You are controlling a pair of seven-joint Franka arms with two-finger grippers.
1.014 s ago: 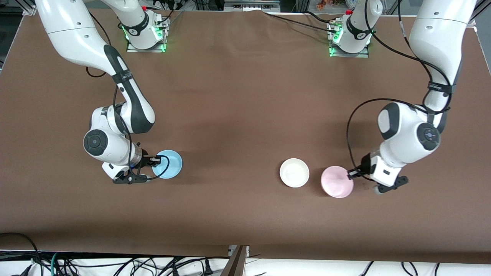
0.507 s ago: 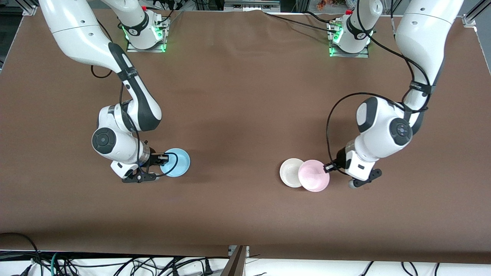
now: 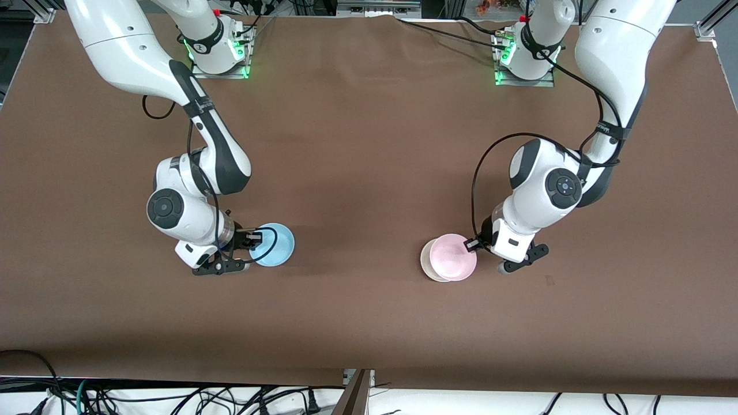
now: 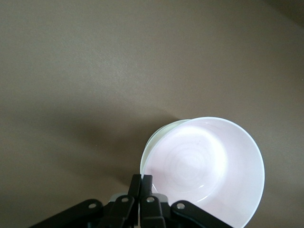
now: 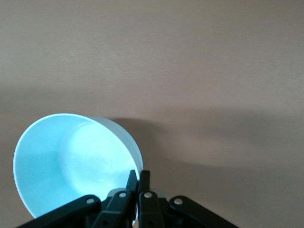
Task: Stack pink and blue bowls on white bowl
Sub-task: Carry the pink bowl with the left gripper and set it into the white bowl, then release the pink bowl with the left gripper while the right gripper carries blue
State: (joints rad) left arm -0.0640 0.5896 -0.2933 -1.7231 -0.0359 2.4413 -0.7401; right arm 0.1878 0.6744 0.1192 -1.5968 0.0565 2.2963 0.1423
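Over the white bowl [image 3: 427, 266], toward the left arm's end of the brown table [image 3: 369, 144], the left gripper [image 3: 474, 244] pinches the rim of the pink bowl [image 3: 454, 257] at that bowl's 2 o'clock edge in the front view, its fingers pressed together on the rim. The pink bowl covers most of the white bowl, which shows only as a crescent at the 8 o'clock side; the left wrist view shows the same thin white edge [image 4: 159, 137] past the pink bowl [image 4: 204, 166]. Toward the right arm's end, the right gripper [image 3: 251, 237] pinches the blue bowl [image 3: 274, 244] at its 9 o'clock rim, fingers clamped on it [image 5: 76, 161].
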